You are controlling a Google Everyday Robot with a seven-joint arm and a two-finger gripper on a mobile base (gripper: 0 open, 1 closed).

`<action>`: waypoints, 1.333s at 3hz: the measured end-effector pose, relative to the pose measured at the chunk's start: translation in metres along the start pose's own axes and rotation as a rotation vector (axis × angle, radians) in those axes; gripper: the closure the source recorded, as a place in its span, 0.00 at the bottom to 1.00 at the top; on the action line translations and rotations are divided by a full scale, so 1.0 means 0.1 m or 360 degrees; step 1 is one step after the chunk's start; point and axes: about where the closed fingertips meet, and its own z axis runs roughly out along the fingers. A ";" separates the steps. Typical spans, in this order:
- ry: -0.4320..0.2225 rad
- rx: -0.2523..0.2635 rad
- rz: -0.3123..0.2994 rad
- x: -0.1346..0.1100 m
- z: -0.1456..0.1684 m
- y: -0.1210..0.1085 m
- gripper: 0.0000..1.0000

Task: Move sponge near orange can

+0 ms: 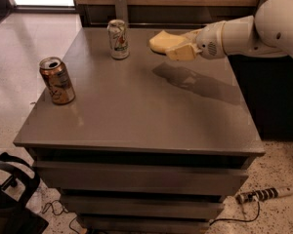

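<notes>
The pale yellow sponge [162,41] is held in my gripper [178,47], lifted above the far right part of the grey table [141,106]; its shadow falls on the top below. The gripper is shut on the sponge's right end, with the white arm reaching in from the right. The orange can [57,80] stands upright near the table's left edge, far left of and nearer than the sponge.
A white can with green-red print [118,39] stands upright at the table's far edge, just left of the sponge. A power strip [263,194] and cables lie on the floor at lower right. A dark object [10,199] sits at lower left.
</notes>
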 end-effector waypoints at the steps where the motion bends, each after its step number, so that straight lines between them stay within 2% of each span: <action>1: -0.0003 -0.0053 0.0000 -0.04 0.04 0.42 1.00; 2: 0.0017 -0.0143 0.0000 0.00 0.12 0.88 1.00; 3: 0.0031 -0.0272 -0.0022 0.06 0.22 1.30 1.00; 4: 0.0041 -0.0475 -0.0097 0.11 0.37 1.72 1.00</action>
